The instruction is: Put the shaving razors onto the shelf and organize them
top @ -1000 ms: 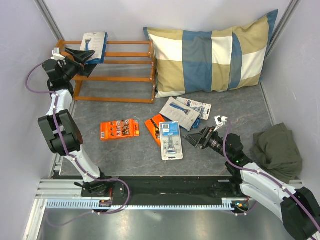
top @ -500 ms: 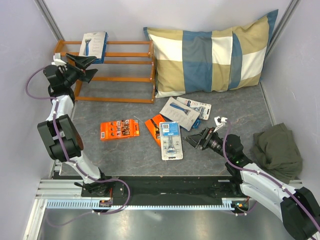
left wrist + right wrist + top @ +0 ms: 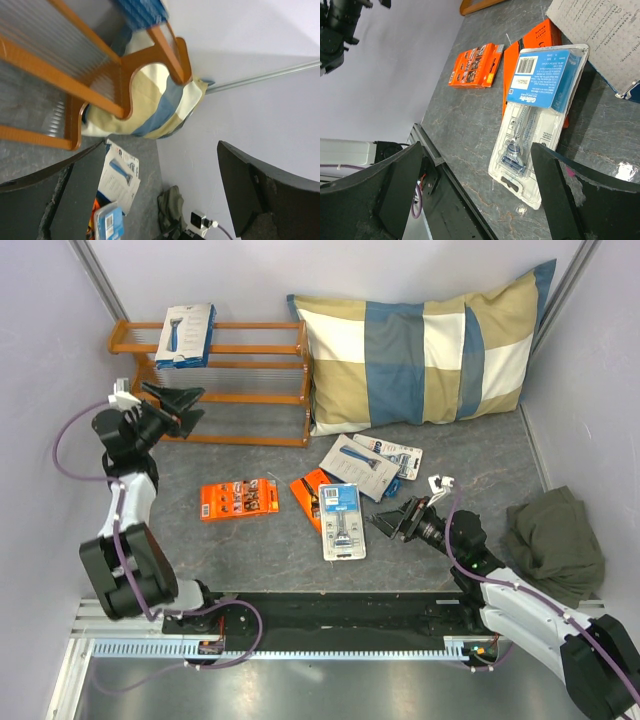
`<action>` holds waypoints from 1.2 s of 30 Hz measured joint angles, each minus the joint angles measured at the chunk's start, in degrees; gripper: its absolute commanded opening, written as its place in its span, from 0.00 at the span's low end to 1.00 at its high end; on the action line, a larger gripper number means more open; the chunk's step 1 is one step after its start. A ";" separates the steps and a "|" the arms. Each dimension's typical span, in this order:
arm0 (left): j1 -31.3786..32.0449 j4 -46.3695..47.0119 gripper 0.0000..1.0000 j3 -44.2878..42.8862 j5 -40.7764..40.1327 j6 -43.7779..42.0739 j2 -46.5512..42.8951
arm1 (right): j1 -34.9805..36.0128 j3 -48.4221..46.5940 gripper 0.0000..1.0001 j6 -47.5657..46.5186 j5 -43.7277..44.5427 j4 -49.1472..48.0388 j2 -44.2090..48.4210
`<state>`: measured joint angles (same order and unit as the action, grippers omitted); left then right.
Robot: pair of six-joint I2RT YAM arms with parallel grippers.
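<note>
Hovering at the 6 o'clock side of the shelf's left end, the left end effector stood released, jaws spread wide with nothing between them. The shelf sat at 11 o'clock on the table, beside the checked pillow at 1 o'clock. One white razor box lay on the shelf's top tier, at its left end. The other five packs lay on the table near its middle: an orange pack apart at 9 o'clock, a second orange pack partly under a clear blister pack, and a second white box overlapping another blister pack at 1 o'clock. The right end effector was likewise released and empty, low at the 3 o'clock side of the nearer blister pack. A green cloth lay bunched at 3 o'clock.
</note>
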<state>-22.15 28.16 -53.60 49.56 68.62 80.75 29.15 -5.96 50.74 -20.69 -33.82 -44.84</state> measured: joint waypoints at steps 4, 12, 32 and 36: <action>0.17 -2.56 1.00 8.46 -0.17 -2.08 -10.03 | 0.00 0.07 0.98 -0.52 0.17 0.20 0.02; 5.84 -17.62 1.00 17.22 -4.42 -11.98 -31.04 | 0.00 0.04 0.98 -2.45 1.31 2.23 -0.92; 27.45 -34.97 1.00 22.01 -14.03 -24.74 -34.91 | -3.78 -15.87 0.98 -12.17 13.00 21.73 -12.98; 27.80 -35.58 1.00 21.75 -14.08 -26.05 -34.47 | -8.07 -17.11 0.98 -12.52 11.34 21.57 -20.46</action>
<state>5.65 -7.42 -31.86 35.48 42.57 46.28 21.08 -23.07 38.22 -9.34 -12.25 -65.30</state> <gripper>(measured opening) 0.995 0.982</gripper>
